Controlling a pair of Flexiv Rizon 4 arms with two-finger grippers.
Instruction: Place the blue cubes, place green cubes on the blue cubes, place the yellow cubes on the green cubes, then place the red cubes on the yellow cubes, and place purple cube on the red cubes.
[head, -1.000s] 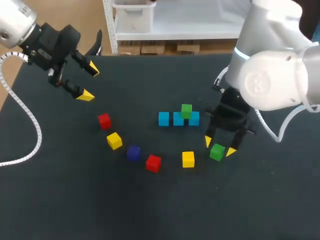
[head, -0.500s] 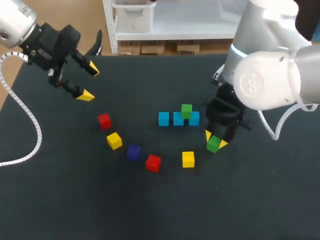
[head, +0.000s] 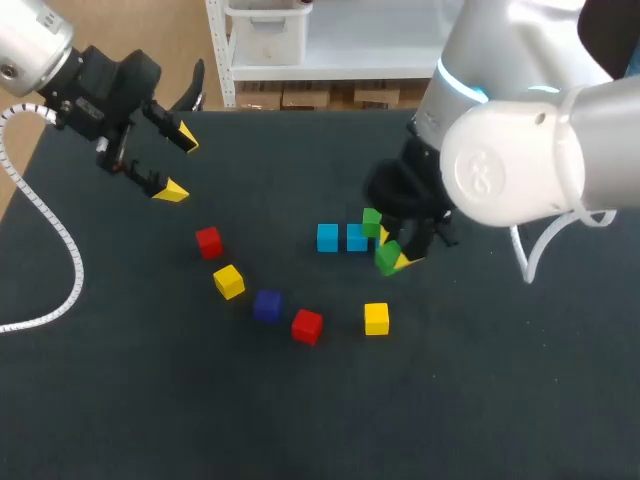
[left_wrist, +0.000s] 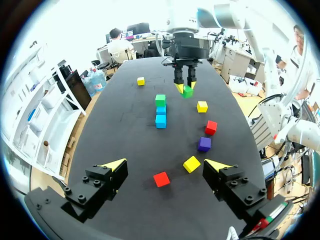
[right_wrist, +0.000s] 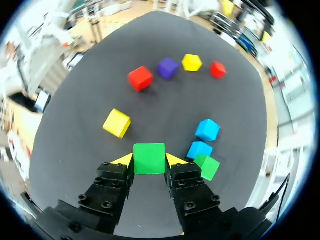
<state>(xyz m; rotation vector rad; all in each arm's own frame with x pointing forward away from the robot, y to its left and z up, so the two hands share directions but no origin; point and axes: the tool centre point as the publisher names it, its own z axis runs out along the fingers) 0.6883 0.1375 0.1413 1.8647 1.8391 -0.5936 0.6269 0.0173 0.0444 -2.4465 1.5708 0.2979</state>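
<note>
My right gripper (head: 391, 260) is shut on a green cube (right_wrist: 149, 158) and holds it above the table, just in front of the row of blue cubes (head: 327, 237). Another green cube (head: 372, 221) sits on top of that row; the row's right end is hidden by the arm. Two red cubes (head: 208, 241) (head: 307, 325), two yellow cubes (head: 229, 281) (head: 376, 318) and a purple cube (head: 266, 305) lie in an arc to the left and front. My left gripper (head: 170, 160) hangs open and empty at the far left, well above the table.
In the left wrist view a further yellow cube (left_wrist: 141, 81) lies alone on the far side of the table, beyond the blue row (left_wrist: 160, 121). The dark table (head: 150, 400) has bare room in front of the arc of cubes.
My right gripper closed on the green cube, lifted it and carried it up and to the left, toward the blue row. The left arm has stayed put.
</note>
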